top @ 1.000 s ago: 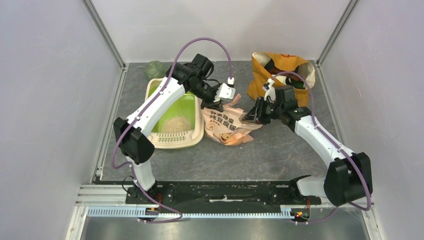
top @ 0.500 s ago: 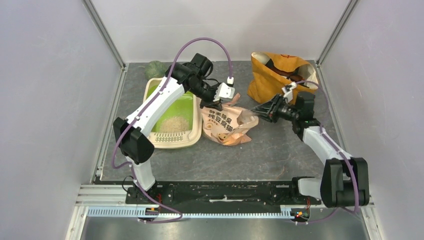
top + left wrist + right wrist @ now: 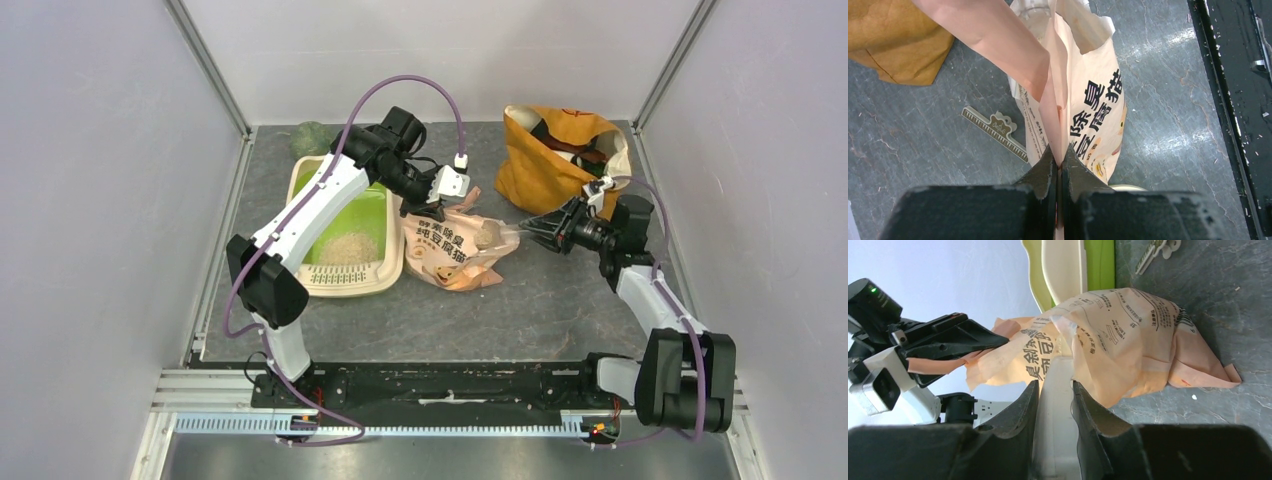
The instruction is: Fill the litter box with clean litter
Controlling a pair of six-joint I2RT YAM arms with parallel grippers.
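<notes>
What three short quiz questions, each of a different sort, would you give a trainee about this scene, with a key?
1. True or false: the left tool is shut on the edge of the peach bag.
2. What does the right tool hold? A) a white scoop B) a brush C) a cup
3. Fill the gap: around the small heap of litter, the floor of the litter box shows the colour ____.
Key: 1 true; 2 A; 3 green.
</notes>
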